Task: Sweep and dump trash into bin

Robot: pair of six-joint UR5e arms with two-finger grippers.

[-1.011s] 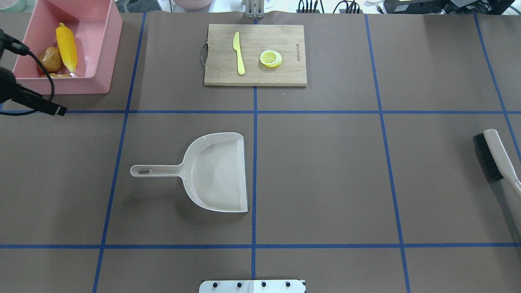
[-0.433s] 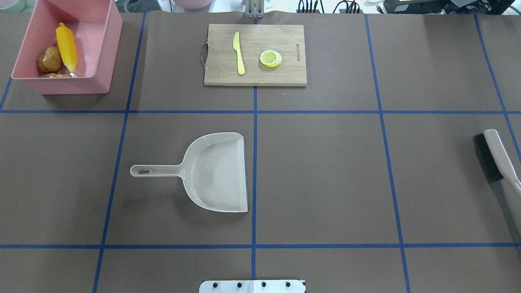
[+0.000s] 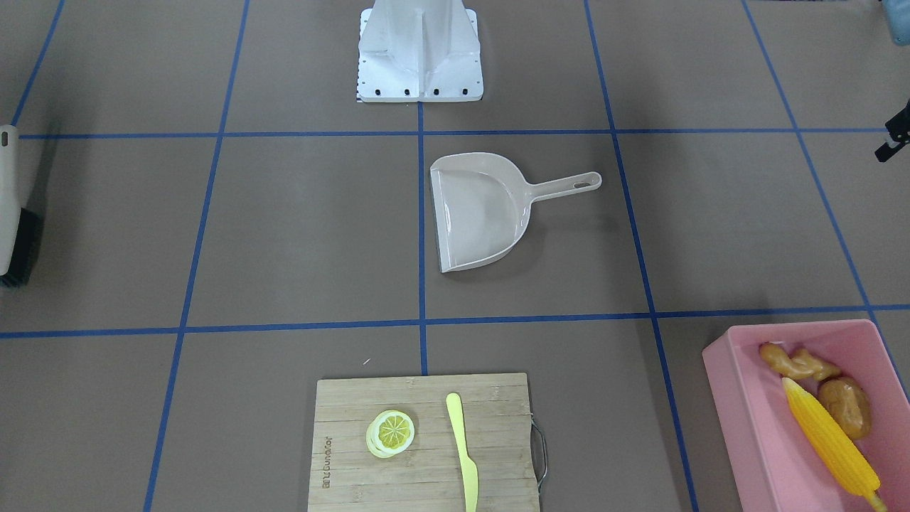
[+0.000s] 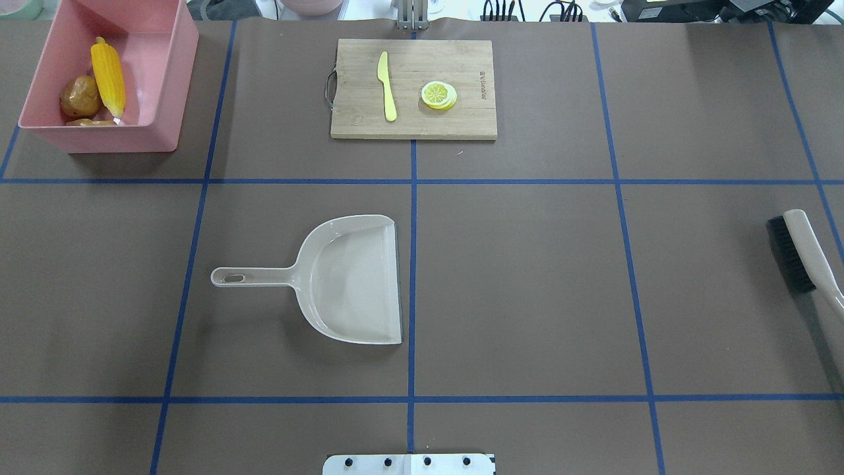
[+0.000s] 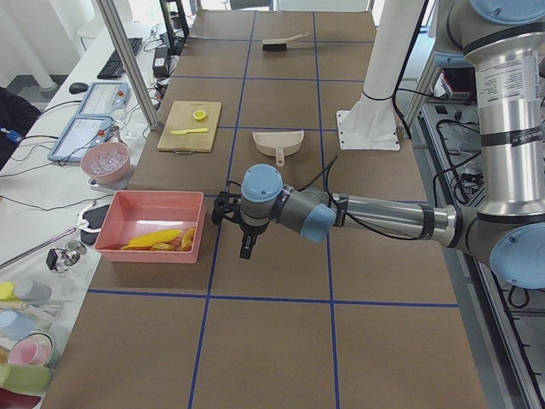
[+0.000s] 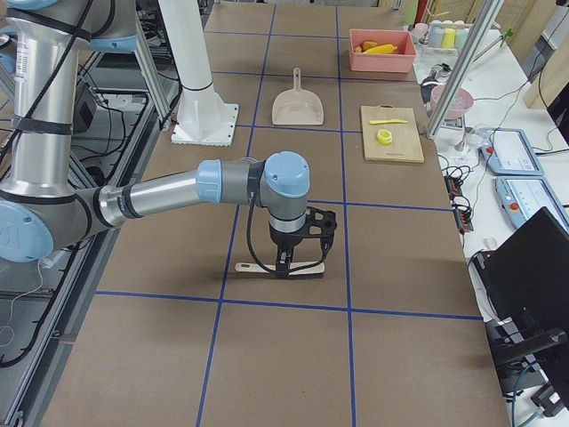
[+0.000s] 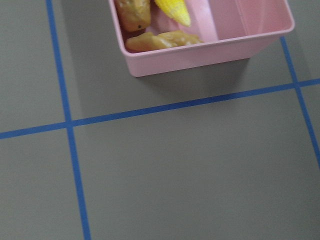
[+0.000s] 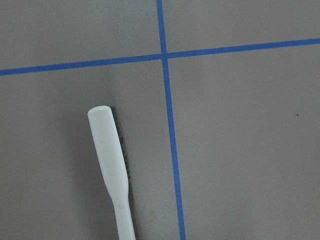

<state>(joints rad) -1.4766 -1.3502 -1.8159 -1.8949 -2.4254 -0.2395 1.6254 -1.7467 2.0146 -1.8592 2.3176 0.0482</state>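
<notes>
The pink bin [image 4: 112, 137] stands at the table's far left corner and also shows in the front-facing view [image 3: 739, 398]. In it lie the yellow corn cob [image 4: 108, 78], the orange-brown potato [image 4: 80, 96] and the tan ginger root [image 4: 89, 122]; the left wrist view shows them over the bin's wall [image 7: 200, 55]. My left gripper [image 5: 246, 249] hangs above the table beside the bin; I cannot tell if it is open or shut. My right gripper [image 6: 284, 263] is over the brush [image 6: 280, 268]; its state cannot be told.
The beige dustpan [image 4: 356, 284] lies empty near the table's middle, handle to the left. The brush [image 4: 801, 254] lies at the right edge. A wooden cutting board [image 4: 461, 125] at the back holds a yellow knife [image 4: 387, 89] and a lemon slice [image 4: 438, 94].
My left arm, at the overhead view's left edge beside the bin 1.0 s ago, has drawn back out of that view. The bin, dustpan and brush have not moved.
</notes>
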